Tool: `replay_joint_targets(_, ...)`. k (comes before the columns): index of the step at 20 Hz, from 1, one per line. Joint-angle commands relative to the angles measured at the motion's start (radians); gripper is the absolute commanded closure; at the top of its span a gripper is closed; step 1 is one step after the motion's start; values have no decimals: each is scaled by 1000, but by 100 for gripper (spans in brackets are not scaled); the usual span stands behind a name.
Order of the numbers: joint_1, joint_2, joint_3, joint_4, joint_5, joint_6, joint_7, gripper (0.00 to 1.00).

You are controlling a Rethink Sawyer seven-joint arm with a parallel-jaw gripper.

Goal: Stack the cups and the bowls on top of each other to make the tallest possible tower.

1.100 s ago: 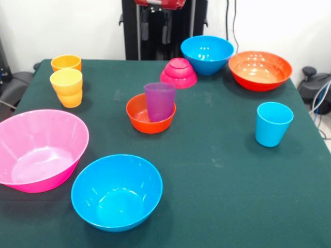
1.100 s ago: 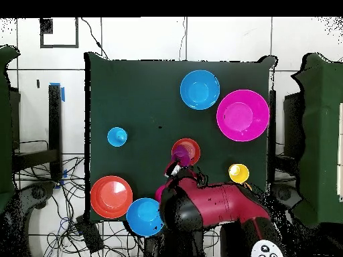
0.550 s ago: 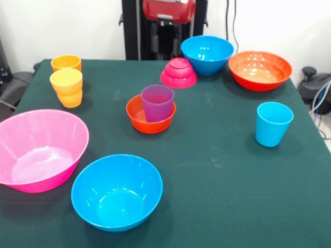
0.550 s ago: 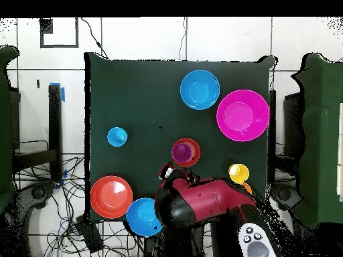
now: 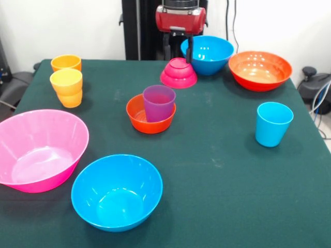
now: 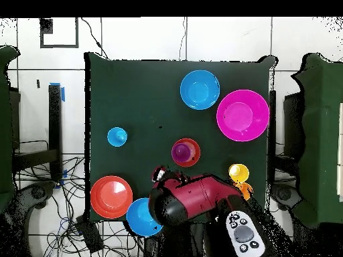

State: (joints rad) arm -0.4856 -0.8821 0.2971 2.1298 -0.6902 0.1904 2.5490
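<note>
While most pieces sit single and scattered on the green table (image 5: 222, 170), a tower is barely begun. Nearest, a blue bowl (image 5: 117, 191) stands upright, with the large pink bowl (image 5: 39, 149) to its left, also upright. To the right, the light blue cup (image 5: 273, 123) stands alone. At the middle, the purple cup (image 5: 159, 103) sits upright inside the small orange-red bowl (image 5: 150, 114). At far left, the yellow-orange cup (image 5: 66, 87) and the orange cup (image 5: 66, 63) stand close together. Farthest, the magenta bowl (image 5: 178, 72) lies upside down, with the second blue bowl (image 5: 207, 54) and the wide orange bowl (image 5: 260, 70) to its right. The gripper (image 5: 180, 47) hangs just above the magenta bowl, holding nothing; its fingers are spread wide. Judging from this, the magenta bowl is likely next: centring over it and gripping the rim squarely should prevent slipping.
</note>
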Motion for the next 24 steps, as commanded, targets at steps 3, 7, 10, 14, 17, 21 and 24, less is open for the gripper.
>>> replay_joint_targets(3, 75, -101, -77, 125, 43, 47, 70, 0)
replay_joint_targets(7, 106, -30, -115, 209, 141, -13, 183, 0)
replay_joint_targets(10, 159, 93, -215, 198, 149, -16, 218, 0)
replay_joint_targets(14, 174, 270, -279, 195, 151, -200, 218, 0)
replay_joint_targets(17, 197, 335, -318, 217, 158, -317, 230, 0)
replay_joint_targets(21, 315, 371, -397, 229, 213, -435, 252, 0)
replay_joint_targets(24, 416, 476, -501, 159, 263, -548, 225, 0)
